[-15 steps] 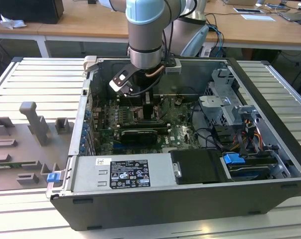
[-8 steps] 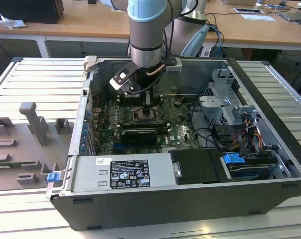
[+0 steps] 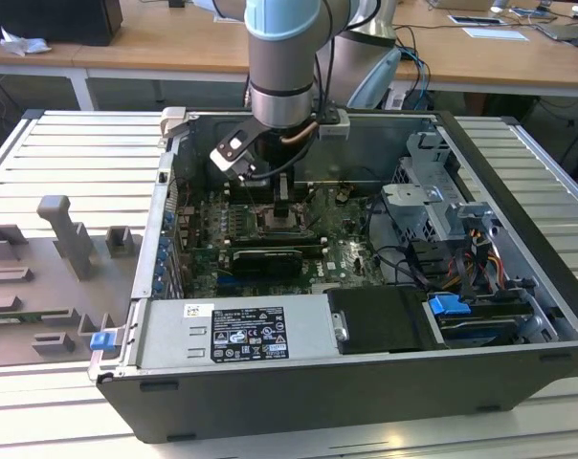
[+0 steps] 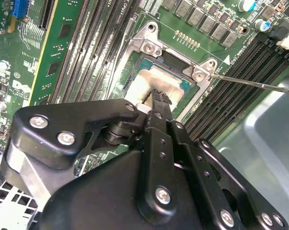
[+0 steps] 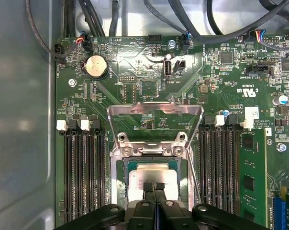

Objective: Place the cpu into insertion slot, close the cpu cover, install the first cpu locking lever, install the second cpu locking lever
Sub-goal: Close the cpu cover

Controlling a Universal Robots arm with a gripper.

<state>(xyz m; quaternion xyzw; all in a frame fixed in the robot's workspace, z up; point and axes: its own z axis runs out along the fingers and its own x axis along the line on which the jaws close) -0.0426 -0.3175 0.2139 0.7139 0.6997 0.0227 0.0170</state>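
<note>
The cpu (image 5: 149, 176), a pale silver square, lies flat in the insertion slot (image 5: 121, 184) on the green motherboard; the second wrist view shows the cpu (image 4: 156, 79) too. The cpu cover (image 5: 155, 111), a silvery window frame, stands tilted up on its hinge, open. A thin wire locking lever (image 4: 259, 85) sticks out beside the slot, unlatched. My gripper (image 5: 153, 186) hovers right over the cpu's face, fingertips pressed together with nothing between them. In the exterior view, the gripper (image 3: 281, 203) reaches down into the computer case over the slot.
Long black memory slots (image 5: 84, 172) flank the socket on both sides. Cables (image 5: 111, 19) run along the case wall beyond the board. A drive cage (image 3: 433, 206) and power supply (image 3: 236, 330) fill the case's other parts. Grey fixtures (image 3: 64, 239) stand on the table outside.
</note>
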